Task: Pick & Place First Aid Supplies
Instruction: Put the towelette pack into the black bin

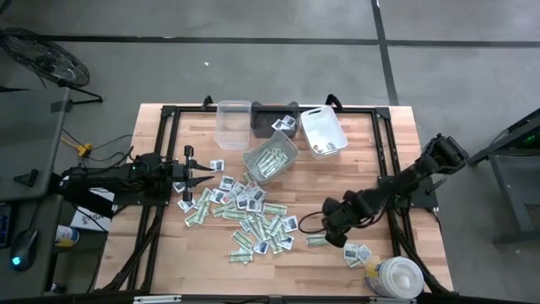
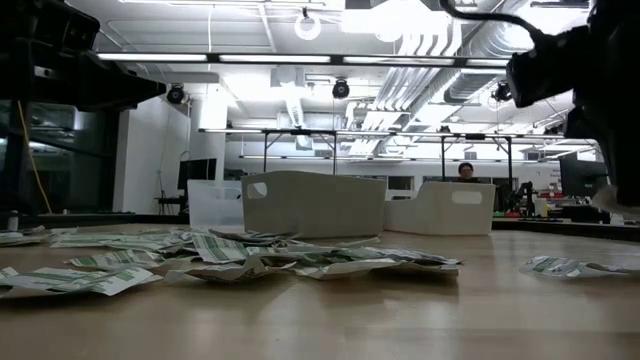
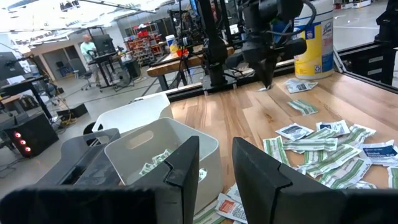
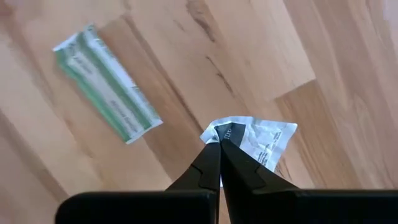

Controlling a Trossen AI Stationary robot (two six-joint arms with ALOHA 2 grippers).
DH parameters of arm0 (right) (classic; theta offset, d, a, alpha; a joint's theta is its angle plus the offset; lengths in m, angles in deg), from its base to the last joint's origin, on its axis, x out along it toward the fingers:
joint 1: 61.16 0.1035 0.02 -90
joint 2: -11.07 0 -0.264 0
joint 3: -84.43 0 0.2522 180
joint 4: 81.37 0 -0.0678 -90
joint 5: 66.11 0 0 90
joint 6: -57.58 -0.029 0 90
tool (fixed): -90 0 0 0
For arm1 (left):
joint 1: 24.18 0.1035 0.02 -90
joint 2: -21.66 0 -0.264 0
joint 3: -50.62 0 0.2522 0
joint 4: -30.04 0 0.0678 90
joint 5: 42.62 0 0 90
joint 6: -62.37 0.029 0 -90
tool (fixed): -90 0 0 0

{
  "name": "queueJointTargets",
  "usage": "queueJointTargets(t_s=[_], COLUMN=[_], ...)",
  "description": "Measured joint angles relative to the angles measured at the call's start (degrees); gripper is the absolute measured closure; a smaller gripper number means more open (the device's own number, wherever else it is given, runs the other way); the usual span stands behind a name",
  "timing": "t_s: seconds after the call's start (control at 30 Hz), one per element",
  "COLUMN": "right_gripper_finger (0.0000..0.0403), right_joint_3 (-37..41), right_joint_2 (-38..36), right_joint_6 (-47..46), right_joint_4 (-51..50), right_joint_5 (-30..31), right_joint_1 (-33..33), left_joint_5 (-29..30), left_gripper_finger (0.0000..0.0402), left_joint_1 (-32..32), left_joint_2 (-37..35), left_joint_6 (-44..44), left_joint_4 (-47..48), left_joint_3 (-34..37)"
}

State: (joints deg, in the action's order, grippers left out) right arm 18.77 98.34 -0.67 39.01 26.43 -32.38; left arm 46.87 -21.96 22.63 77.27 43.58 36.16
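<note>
The first aid supplies [image 1: 245, 215] lie scattered as small flat packets across the middle of the wooden table. My right gripper [image 4: 219, 142] points down near the table's right front and is shut on a squarish white packet [image 4: 264, 140]. A green-and-white strip [image 4: 106, 81] lies flat on the wood beside it. My left gripper [image 3: 214, 168] waits open and level at the table's left side, at the edge of the pile, with nothing between its fingers. In the left wrist view my right gripper [image 3: 268, 84] shows far off with the packet at its tips. My right gripper pinches one corner [image 4: 227, 129] of the white packet between its two fingertips. The fingers come from above, pointing down. The rest of the packet spreads out sideways below the tips, slightly crumpled. Whether it is clear of the table I cannot tell.
At the far edge stand a clear bin [image 1: 234, 122], a dark bin [image 1: 274, 118] and a white bin [image 1: 323, 131]. A grey bin [image 1: 270, 160] holds green strips. A round white tub [image 1: 396, 277] stands at the near right corner, with loose packets [image 1: 354, 252] beside it.
</note>
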Motion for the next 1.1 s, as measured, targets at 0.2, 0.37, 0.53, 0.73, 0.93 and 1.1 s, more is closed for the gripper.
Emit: queueJointTargets(t_s=[0.2,0.37,0.53,0.73,0.93,1.1], right_gripper_finger=[0.0402,0.0403,0.0403,0.0403,0.0403,0.0403], right_joint_3=[-0.5,-0.5,-0.5,-0.5,-0.5,-0.5], right_joint_2=[-0.7,-2.7,-5.9,-9.4,-10.2,-10.2], right_joint_6=[4.6,8.5,12.1,18.5,27.8,34.6], right_joint_4=[0.0,-0.1,-0.4,0.0,3.6,5.2], right_joint_5=[1.1,3.7,8.0,14.0,17.4,20.7], right_joint_1=[0.0,0.0,0.1,-0.6,-3.2,-5.3], left_joint_5=[0.0,0.0,0.0,0.0,0.0,0.0], left_gripper_finger=[0.0305,0.0305,0.0305,0.0305,0.0305,0.0305], left_joint_1=[0.0,0.0,0.0,0.0,0.0,0.0], left_joint_2=[0.0,0.0,0.0,0.0,0.0,0.0], left_joint_6=[0.0,0.0,0.0,0.0,0.0,0.0], left_joint_4=[0.0,0.0,0.0,0.0,0.0,0.0], left_joint_3=[0.0,0.0,0.0,0.0,0.0,0.0])
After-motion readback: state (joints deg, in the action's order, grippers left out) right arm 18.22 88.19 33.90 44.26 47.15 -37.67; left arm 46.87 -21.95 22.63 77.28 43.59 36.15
